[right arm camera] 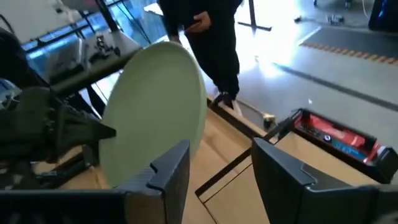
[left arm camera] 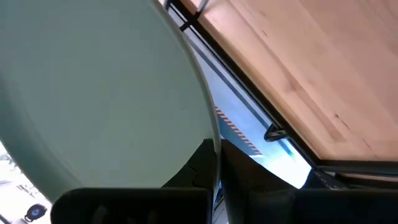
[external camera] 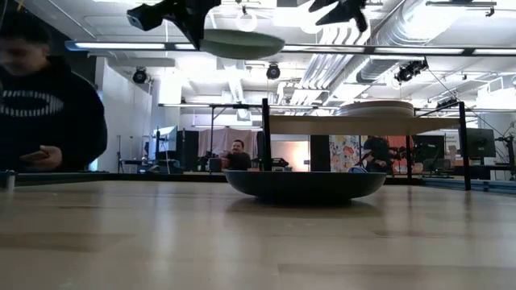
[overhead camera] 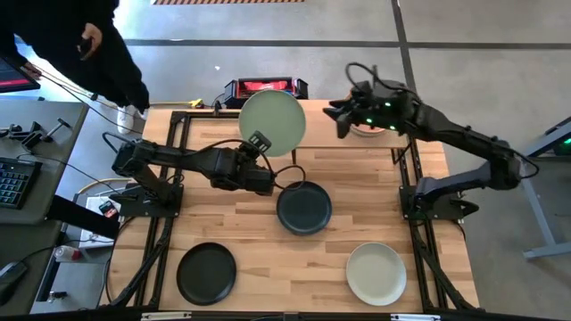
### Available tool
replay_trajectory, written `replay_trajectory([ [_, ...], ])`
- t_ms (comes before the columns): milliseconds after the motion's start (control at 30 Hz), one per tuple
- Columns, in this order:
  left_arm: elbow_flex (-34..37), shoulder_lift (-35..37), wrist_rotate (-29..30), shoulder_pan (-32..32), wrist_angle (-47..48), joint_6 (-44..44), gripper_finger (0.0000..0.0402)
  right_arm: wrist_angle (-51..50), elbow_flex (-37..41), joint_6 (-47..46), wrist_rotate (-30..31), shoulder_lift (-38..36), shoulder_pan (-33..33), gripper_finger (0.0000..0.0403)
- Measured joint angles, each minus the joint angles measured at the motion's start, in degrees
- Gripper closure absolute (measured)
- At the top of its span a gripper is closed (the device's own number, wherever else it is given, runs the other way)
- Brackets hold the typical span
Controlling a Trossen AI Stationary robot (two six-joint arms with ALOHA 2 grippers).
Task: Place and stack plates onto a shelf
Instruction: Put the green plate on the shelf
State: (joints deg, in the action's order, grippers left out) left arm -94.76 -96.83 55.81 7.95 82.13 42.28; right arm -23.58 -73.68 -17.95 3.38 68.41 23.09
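Note:
My left gripper (overhead camera: 259, 143) is shut on a pale green plate (overhead camera: 272, 122), held high above the table's far middle; the low view shows the plate (external camera: 242, 42) near the picture's top. My right gripper (right arm camera: 221, 180) stands open with nothing between its fingers, raised over the far right (overhead camera: 343, 120) beside the green plate. The shelf (external camera: 363, 125) carries a stack of plates (external camera: 375, 107). A dark teal plate (overhead camera: 304, 207) rests on its base at the table's middle, a black plate (overhead camera: 206, 273) near left and an off-white plate (overhead camera: 376, 273) near right. My left gripper pinches the green plate's rim (left arm camera: 214, 146) between its two fingers, on the plate's near-left edge (overhead camera: 260, 141). The fingers come at it from the table's near side, slanting down. The plate is lifted clear of the table and lies nearly level.
A red-and-black box (overhead camera: 266, 87) sits past the table's far edge. A person in dark clothes (overhead camera: 80, 45) stands at the far left corner. Black frame rails (overhead camera: 169, 178) run along both table sides. Bare wood lies between the plates.

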Motion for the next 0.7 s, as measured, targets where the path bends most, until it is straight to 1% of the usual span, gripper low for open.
replay_trajectory([
  [100,0.0,-0.5,0.2,0.0,-0.9,0.0,0.0401,-1.3,-1.9,0.0,-0.7,3.3,0.0,0.0253],
  [300,0.0,-0.4,0.4,0.0,-1.3,2.3,0.0401,-1.5,-4.4,0.0,-6.3,7.4,0.0,0.0254],
  [533,0.0,-0.4,3.4,0.0,-2.4,2.6,0.0401,-1.7,-5.4,-1.3,-6.7,10.7,0.0,0.0254],
  [700,0.0,-0.4,4.2,0.0,-3.0,4.4,0.0401,-1.5,-5.4,-1.5,-6.9,12.2,0.0,0.0254],
])
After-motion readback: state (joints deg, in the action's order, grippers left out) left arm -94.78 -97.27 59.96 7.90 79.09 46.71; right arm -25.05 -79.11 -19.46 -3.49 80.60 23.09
